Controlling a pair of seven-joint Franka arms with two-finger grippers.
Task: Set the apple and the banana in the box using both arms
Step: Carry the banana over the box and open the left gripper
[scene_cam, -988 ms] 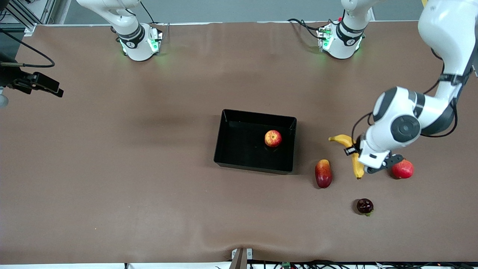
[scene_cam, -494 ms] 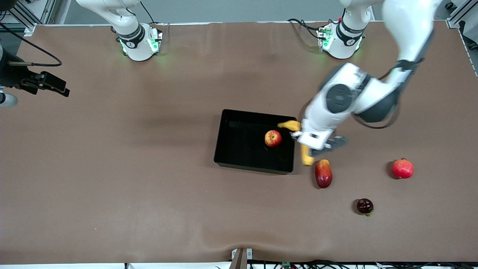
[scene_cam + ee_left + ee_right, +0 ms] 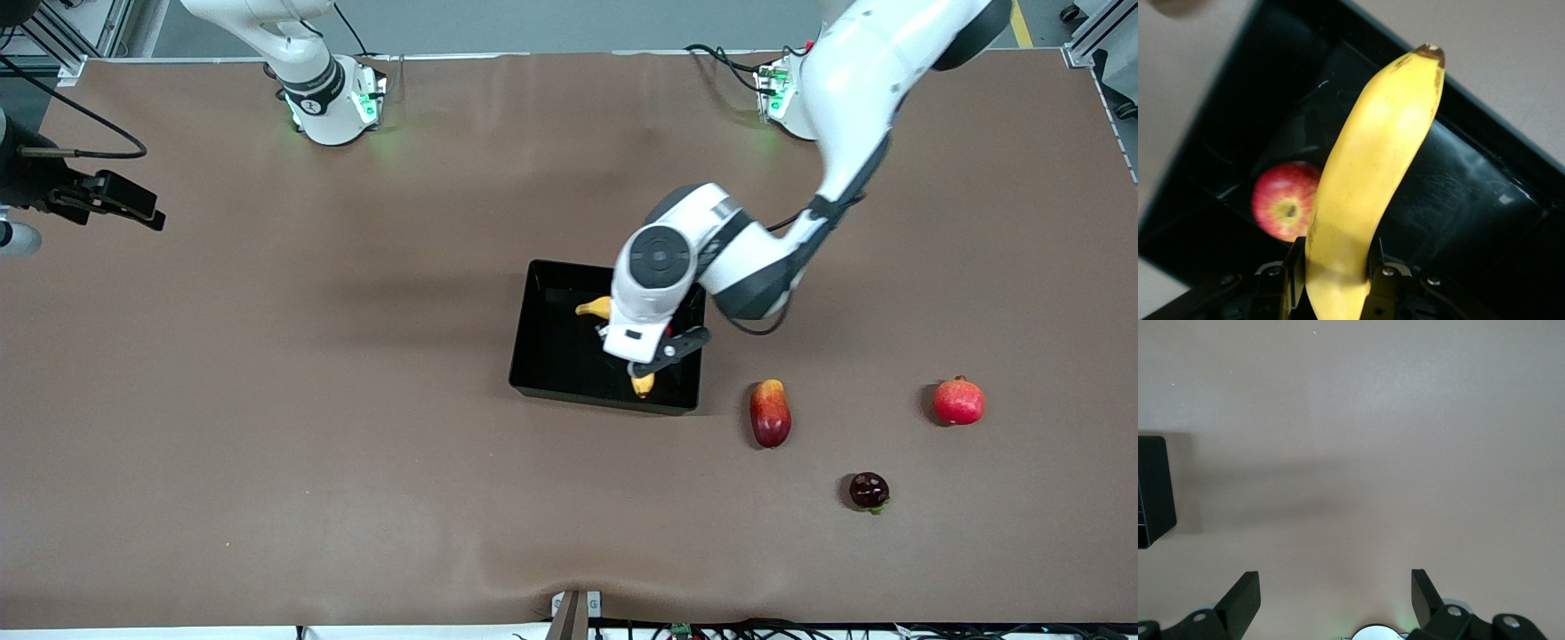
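The black box sits mid-table. My left gripper is shut on the yellow banana and holds it over the box's inside, at the side toward the left arm's end. In the left wrist view the banana is clamped between both fingers of the left gripper. The apple lies in the box beneath it; in the front view my arm hides the apple. My right gripper waits open and empty above bare table at the right arm's end, also in its wrist view.
On the table toward the left arm's end lie an elongated red-and-yellow fruit beside the box, a pinkish-red round fruit and a dark maroon fruit nearer the front camera. A corner of the box shows in the right wrist view.
My left arm has carried the banana from beside the pinkish-red fruit across the table to over the box. The apple is now covered by the arm. The right gripper has barely moved.
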